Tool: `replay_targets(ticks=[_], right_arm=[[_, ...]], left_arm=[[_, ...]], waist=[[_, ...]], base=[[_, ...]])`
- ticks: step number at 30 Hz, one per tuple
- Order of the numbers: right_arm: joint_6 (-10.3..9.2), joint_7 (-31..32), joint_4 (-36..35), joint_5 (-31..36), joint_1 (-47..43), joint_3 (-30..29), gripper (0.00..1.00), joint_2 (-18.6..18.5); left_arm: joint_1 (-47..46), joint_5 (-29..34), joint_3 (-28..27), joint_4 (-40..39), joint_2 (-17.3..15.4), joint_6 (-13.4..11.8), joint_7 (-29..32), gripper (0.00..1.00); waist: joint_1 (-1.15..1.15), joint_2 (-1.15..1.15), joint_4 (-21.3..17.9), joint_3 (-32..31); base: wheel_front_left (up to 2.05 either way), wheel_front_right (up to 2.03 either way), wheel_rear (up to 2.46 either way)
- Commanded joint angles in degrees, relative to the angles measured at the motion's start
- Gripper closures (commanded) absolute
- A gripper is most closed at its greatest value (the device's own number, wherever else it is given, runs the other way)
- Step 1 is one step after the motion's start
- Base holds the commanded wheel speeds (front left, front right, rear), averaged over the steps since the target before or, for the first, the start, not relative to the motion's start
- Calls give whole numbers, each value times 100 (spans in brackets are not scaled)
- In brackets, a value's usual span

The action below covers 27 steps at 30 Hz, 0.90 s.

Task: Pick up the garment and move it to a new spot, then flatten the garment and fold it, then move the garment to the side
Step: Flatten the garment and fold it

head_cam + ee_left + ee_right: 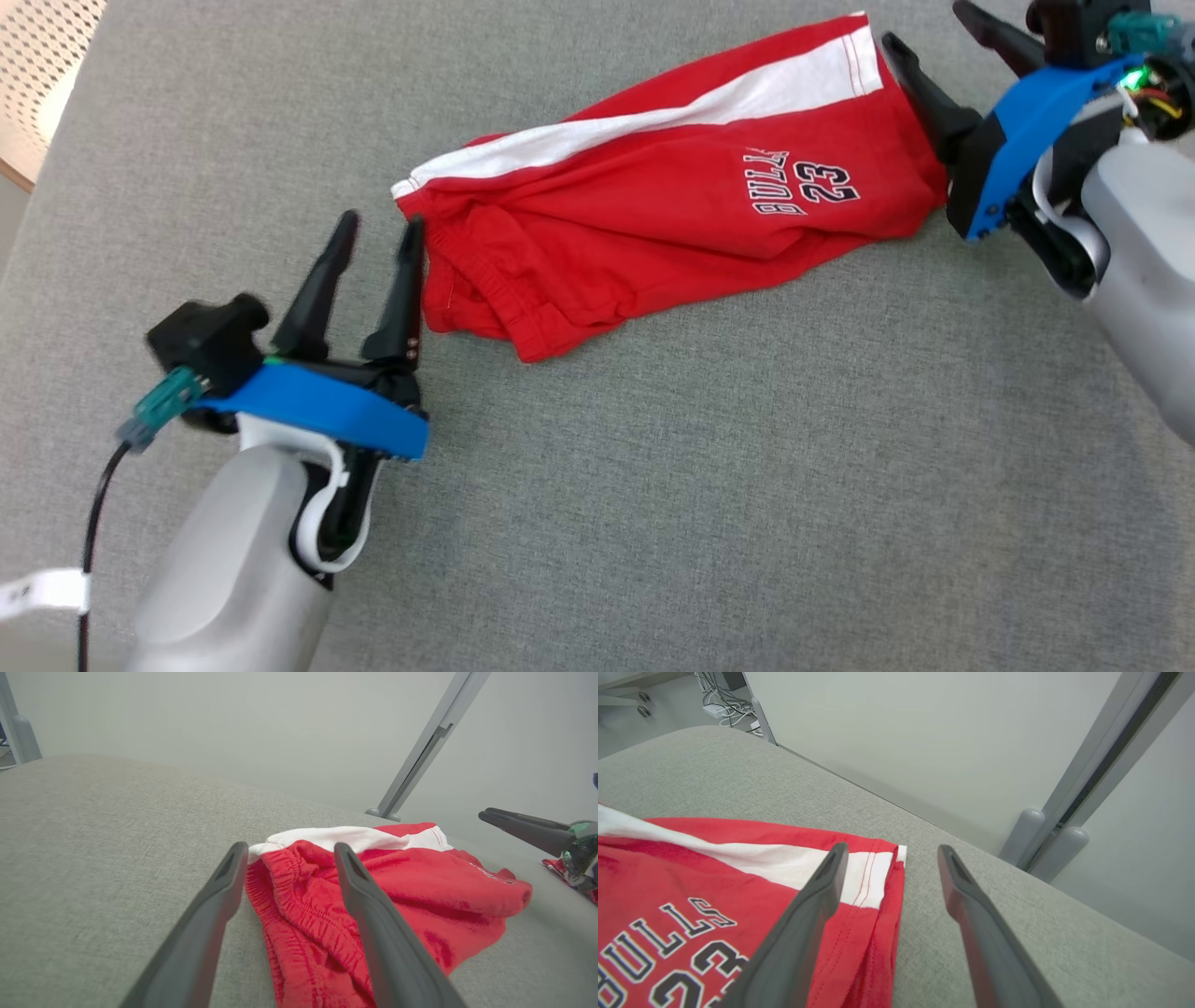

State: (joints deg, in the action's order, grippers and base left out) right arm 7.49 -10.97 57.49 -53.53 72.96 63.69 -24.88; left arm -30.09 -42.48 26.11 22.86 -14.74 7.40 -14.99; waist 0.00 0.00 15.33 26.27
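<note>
Garment (653, 215) runs diagonally, waistband (467, 280) beside spread left tool (381, 222), hem (864, 61) beside spread right tool (926, 23), neither gripping.

Shorts (653, 187) of soft matt red cloth; counter (747, 467) covered in coarse grey weave; left hand (381, 224) of matt dark plastic.

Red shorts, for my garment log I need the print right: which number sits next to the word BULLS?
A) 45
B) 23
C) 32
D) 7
B: the red shorts carry a 23 beside the word BULLS, readable in the head view and again, partly cut off, in the right wrist view.
</note>
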Motion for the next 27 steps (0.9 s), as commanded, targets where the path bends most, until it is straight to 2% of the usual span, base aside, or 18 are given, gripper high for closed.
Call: replay_targets(ticks=[1, 7, 14, 19, 27], right_arm=[[1, -61, 52, -75, -141, 36, 0, -41], [1, -165, 307, -298, -473, 145, 0, -34], [1, -101, 663, -426, -667, 272, 0, 139], [1, 50, 964, -485, -711, 349, 0, 254], [1, 537, 1342, -466, -755, 510, 0, 428]], left_arm=[[177, 130, -251, -84, 26, 16, -25, 0], [835, 1016, -1625, -606, 447, 9, -25, 0], [1318, 2013, -2668, -1133, 943, 12, -24, 0], [1577, 2342, -3095, -1344, 1134, 14, -24, 0], [1684, 2336, -3146, -1356, 1185, 15, -25, 0]], waist=[[0, 0, -20, -80], [0, 0, 37, -283], [0, 0, 132, -355], [0, 0, 227, -371], [0, 0, 367, -384]], base=[[0, 0, 0], [0, 0, 0], [0, 0, 0], [0, 0, 0], [0, 0, 0]])
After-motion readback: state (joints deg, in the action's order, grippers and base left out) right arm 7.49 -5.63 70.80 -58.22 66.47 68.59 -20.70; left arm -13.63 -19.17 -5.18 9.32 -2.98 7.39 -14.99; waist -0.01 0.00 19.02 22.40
